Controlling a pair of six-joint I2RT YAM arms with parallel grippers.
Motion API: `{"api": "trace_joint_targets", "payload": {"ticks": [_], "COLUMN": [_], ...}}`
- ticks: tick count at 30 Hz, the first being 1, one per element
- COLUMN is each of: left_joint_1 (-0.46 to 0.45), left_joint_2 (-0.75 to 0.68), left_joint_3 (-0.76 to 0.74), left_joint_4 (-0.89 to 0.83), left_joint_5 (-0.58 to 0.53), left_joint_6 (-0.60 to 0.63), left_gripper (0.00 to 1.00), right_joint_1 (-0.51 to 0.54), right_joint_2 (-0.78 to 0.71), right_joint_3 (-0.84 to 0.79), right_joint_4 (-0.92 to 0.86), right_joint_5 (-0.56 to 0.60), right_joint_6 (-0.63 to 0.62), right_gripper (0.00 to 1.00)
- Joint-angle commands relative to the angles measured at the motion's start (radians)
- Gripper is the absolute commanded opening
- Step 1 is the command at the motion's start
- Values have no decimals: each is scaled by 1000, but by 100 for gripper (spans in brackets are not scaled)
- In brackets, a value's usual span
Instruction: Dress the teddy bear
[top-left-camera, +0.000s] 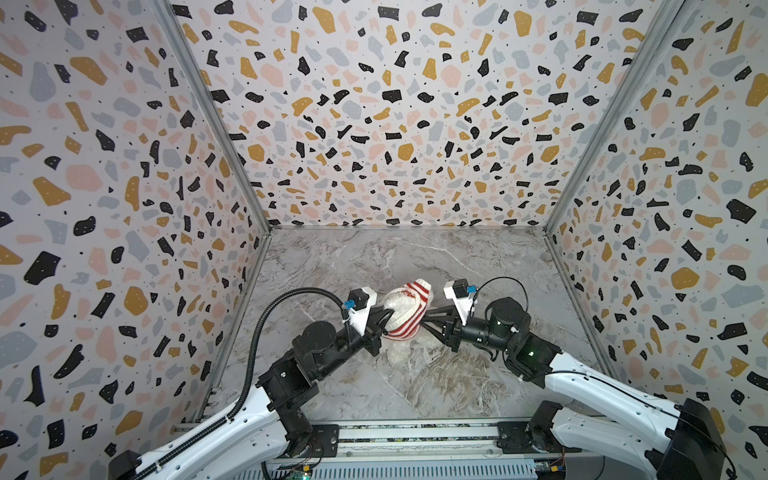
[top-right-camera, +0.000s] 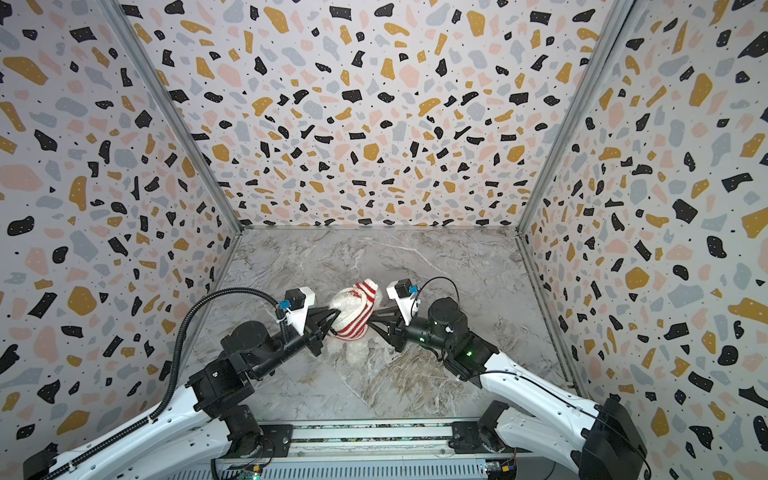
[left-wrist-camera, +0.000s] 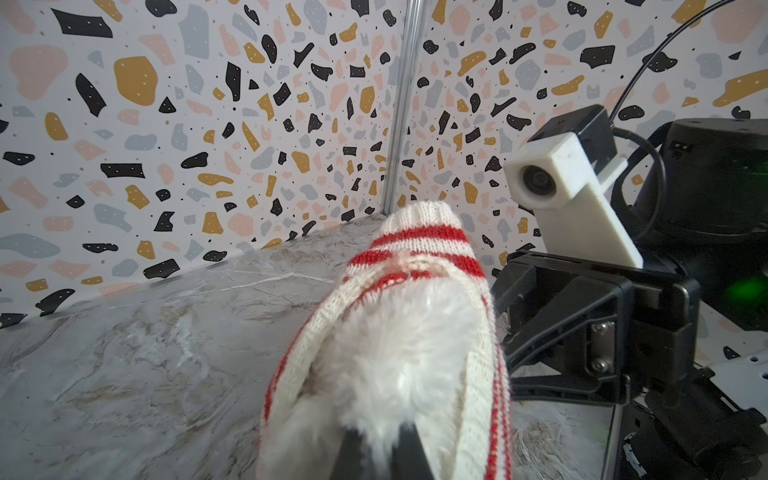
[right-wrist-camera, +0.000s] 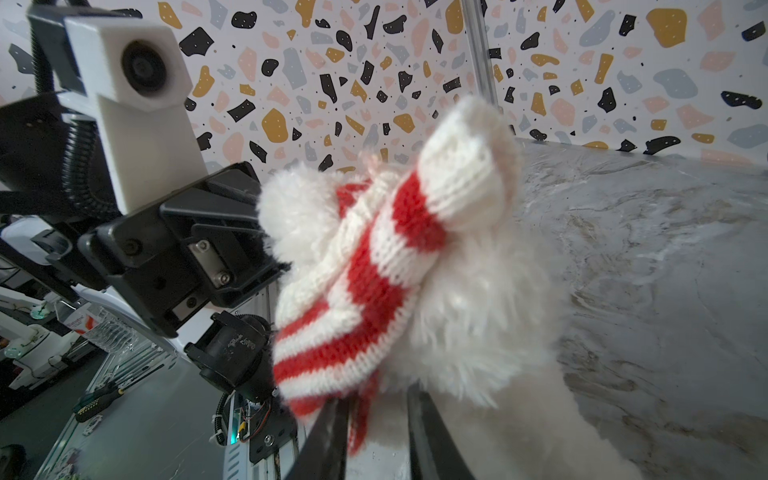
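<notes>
Marble tabletop, terrazzo walls on three sides. teddy bear is mid-table, between both grippers, with a red-and-white striped sweater partly over it; white fur shows through the knit opening, and in both top views also below the hem. left gripper reaches in from the left, jaws closed tight on bear fur inside the sweater opening (left wrist view). right gripper is at the sweater's opposite edge; its fingers stand narrowly apart with striped hem and fur between, cannot tell if pinched. One striped cuff points toward the back wall
</notes>
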Motion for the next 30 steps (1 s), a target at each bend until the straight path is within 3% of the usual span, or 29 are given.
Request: {"api": "trace_joint_targets", "payload": {"ticks": [1,9,14,19,30], "left_joint_1": [5,4,4,4,4], "left_joint_2": [-11,-9,-13,-22,-49], "left_joint_3": [-5,-10,-12,-13,-23], "left_joint_4": [100,100,100,101,101], "left_joint_5": [28,57,58,50,40], "left_joint_6": [-8,-13,-12,-9,-15], "left_gripper": [0,0,0,0,0], "right_joint_1": [7,9,9,9,-34], "right_joint_2": [1,0,-5,-31,-103], "right_joint_3": [47,41,38,22,-43], "right_joint_4": [47,74,72,71,37], "right_joint_5": [4,33,53,90,194], "right_joint_6": [-9,-4,-1,2,44], "right_gripper": [26,30,11,0,0]}}
